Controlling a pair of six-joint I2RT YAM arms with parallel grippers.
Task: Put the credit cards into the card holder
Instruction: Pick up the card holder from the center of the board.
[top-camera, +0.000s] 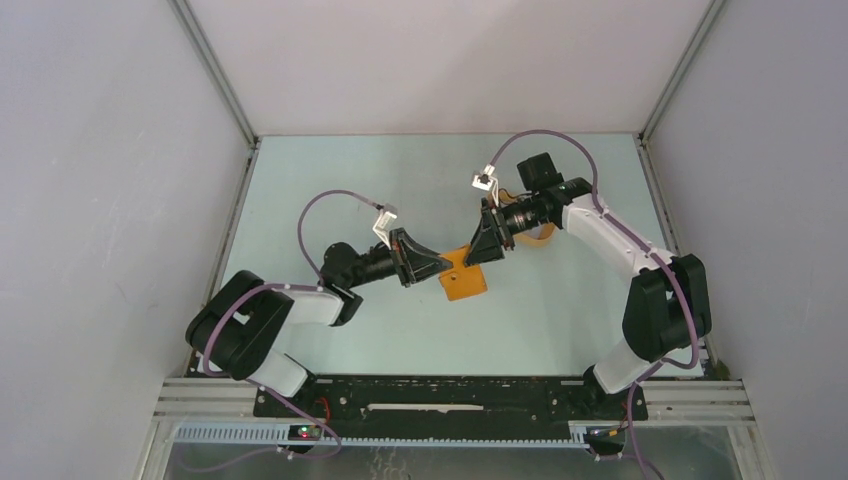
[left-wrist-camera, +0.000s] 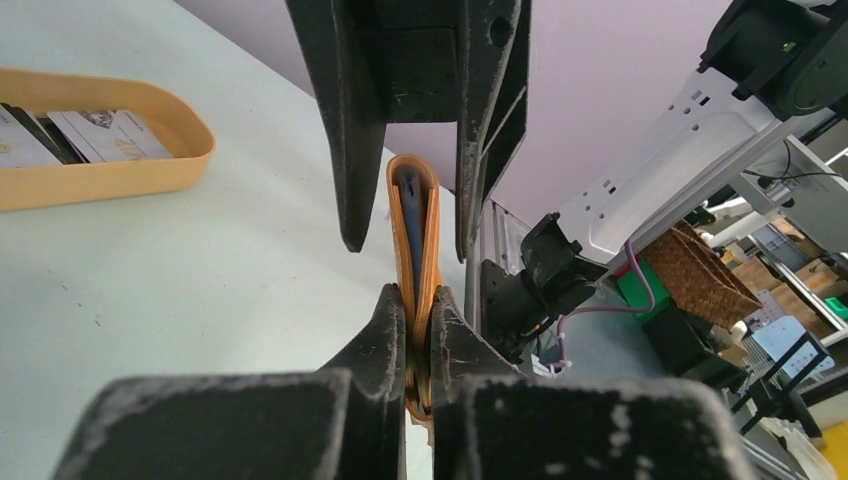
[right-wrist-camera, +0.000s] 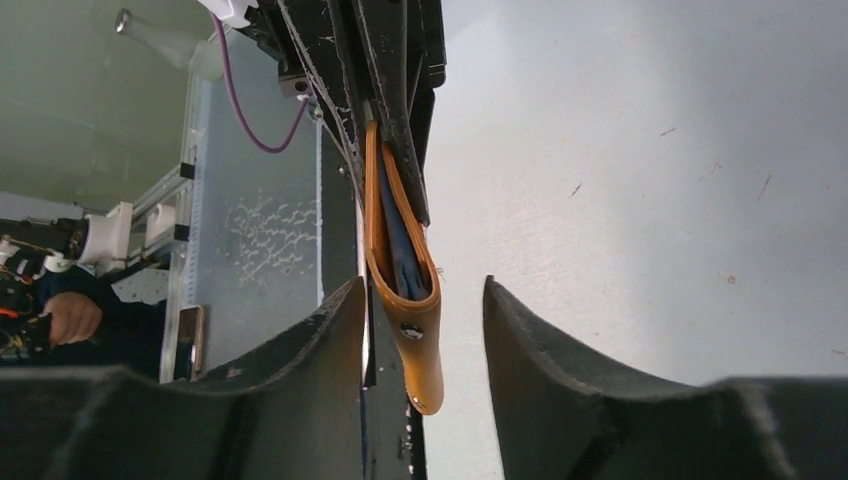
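Orange card holder (left-wrist-camera: 430, 240) pinched by L hand (left-wrist-camera: 418, 296); R hand (right-wrist-camera: 422, 286) half open.

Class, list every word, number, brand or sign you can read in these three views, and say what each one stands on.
No text here can be read.
Print on the cards in the orange tray: too blurred to read.
On the card holder: no lettering shows.
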